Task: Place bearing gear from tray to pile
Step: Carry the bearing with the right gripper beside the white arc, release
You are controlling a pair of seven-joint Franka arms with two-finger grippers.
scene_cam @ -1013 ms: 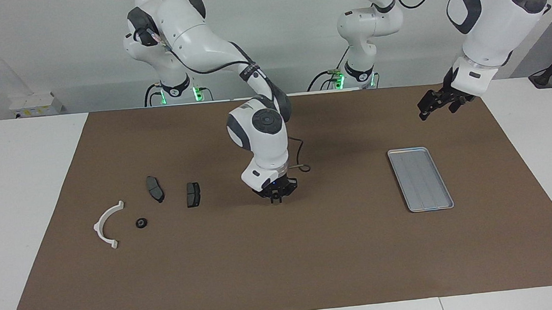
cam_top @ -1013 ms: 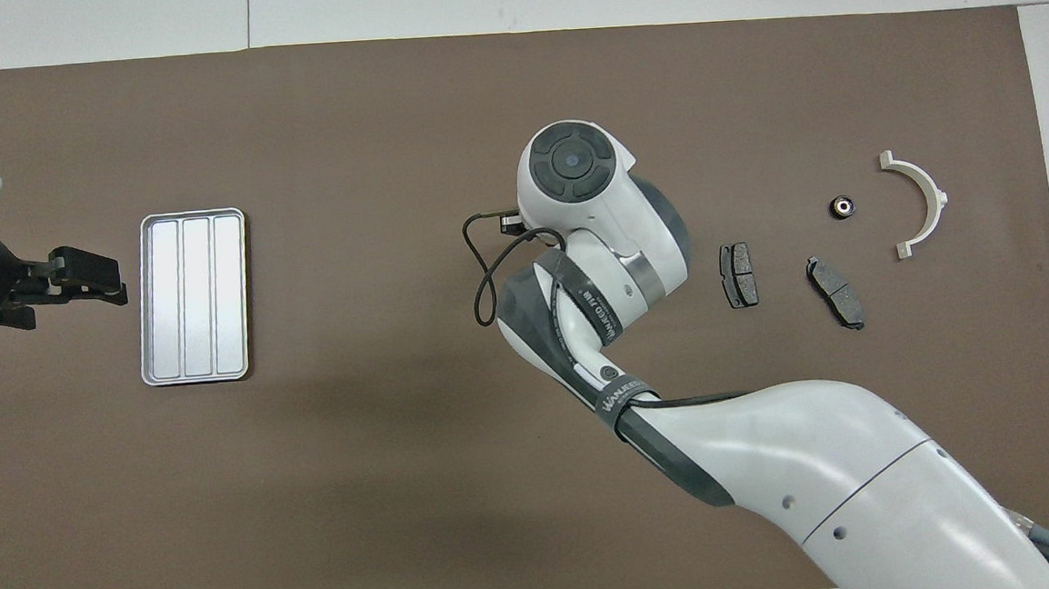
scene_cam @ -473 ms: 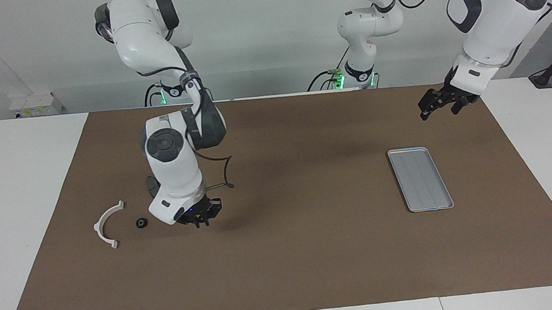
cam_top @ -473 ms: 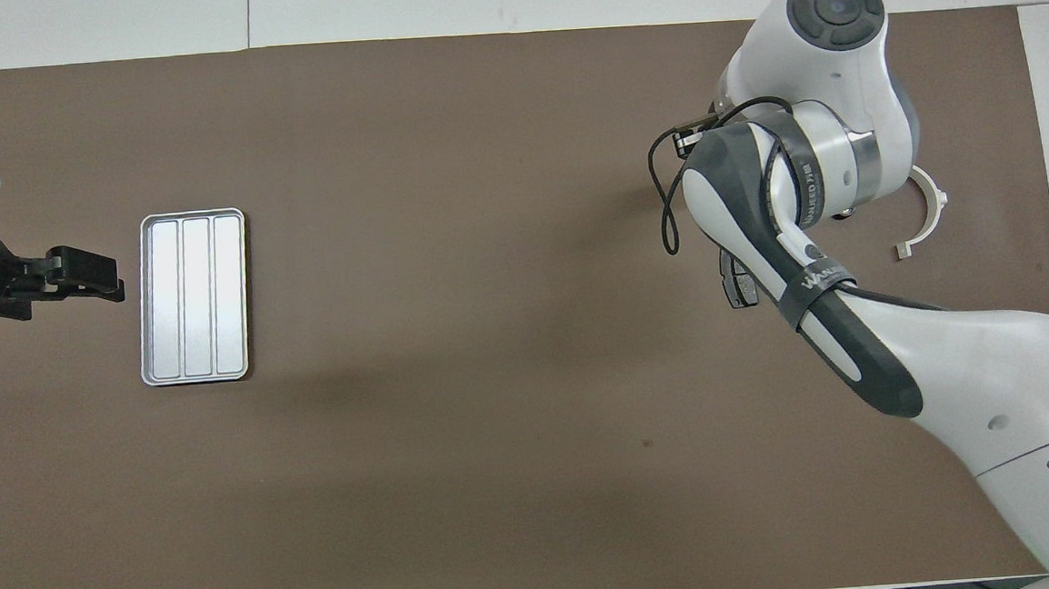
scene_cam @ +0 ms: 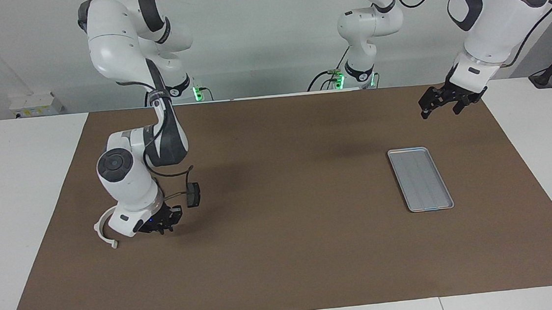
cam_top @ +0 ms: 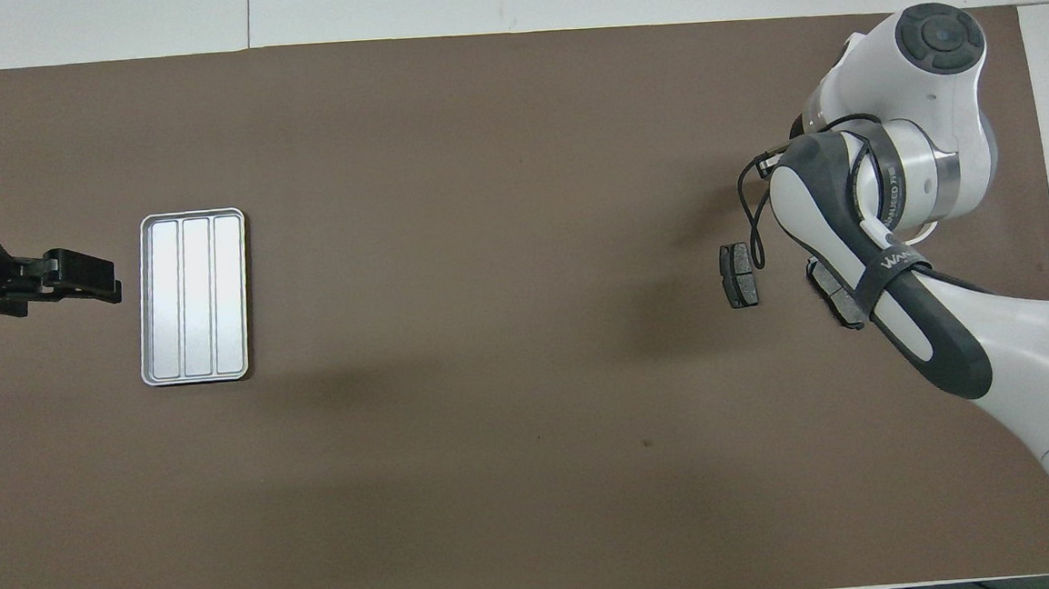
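Right gripper (scene_cam: 162, 228) nearly shut, empty, low by the pile's white half-ring (scene_cam: 107, 227) — overhead hidden; left gripper (scene_cam: 441, 100) wide.

Bright even light from above, soft shadows on brown mat (scene_cam: 283, 253), pics sharp, no glare

Ridged silver tray (scene_cam: 420, 178) flat; pile (scene_cam: 192, 194) well apart.

A robotics lab; two white robot arms (scene_cam: 131, 137) bolted at a white table (scene_cam: 23, 194); a brown mat (scene_cam: 288, 252) covers it; plain pale wall (scene_cam: 267, 37); cables trail near the bases.
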